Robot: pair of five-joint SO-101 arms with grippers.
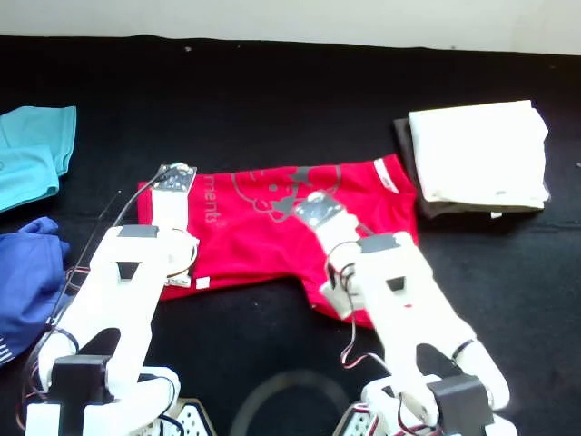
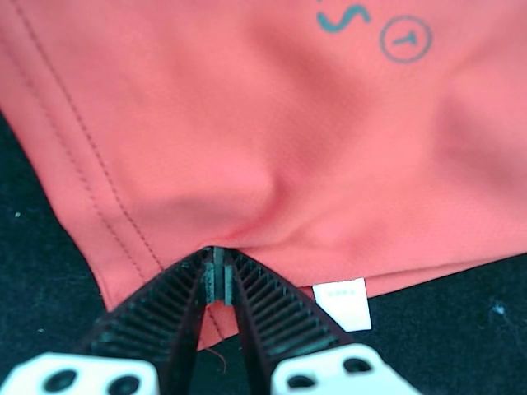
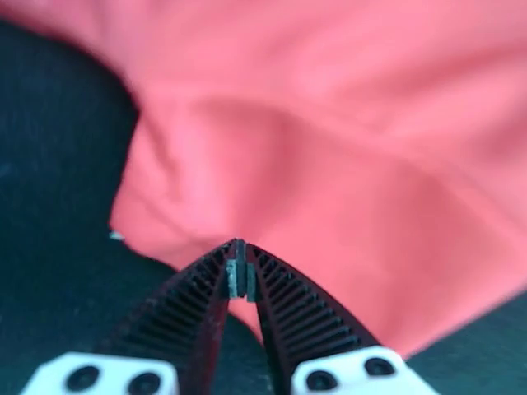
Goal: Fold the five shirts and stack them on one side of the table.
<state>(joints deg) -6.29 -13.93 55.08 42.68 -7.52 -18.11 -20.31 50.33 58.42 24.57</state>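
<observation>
Between the two white arms, the red shirt (image 1: pixel 272 232), a short-sleeved piece of thin printed fabric, lies spread flat across the black cloth-covered counter (image 1: pixel 272 91).

Left tool (image 2: pixel 218 284) first: its ribbed black jaws are clamped together on the shirt's hem, close to the corner, and the cloth puckers into a soft fold right at the tips. Just beside that tool, a small white tag (image 2: pixel 342 303) pokes out from the hem edge onto the dark counter.

Over to the right tool (image 3: pixel 237 278), and it's the same story. The jaws are closed tight on a pinch of red fabric at the shirt's edge, the cloth rises away beyond the tips, and black counter shows on both sides of the tool.

From above, both tools sit on the shirt's edge nearest the arm bases, one toward each end, and the printed chest lies beyond them.

Out past the right tool, away from the other arm, a folded white shirt (image 1: pixel 477 150) rests on a folded dark shirt (image 1: pixel 405 150). That stack is just beside the red sleeve.

Out past the left tool on the opposite side, a turquoise shirt (image 1: pixel 32 154) and a crumpled dark blue shirt (image 1: pixel 27 272) lie unfolded. The blue one is near the left arm, and the turquoise one is close to it.
</observation>
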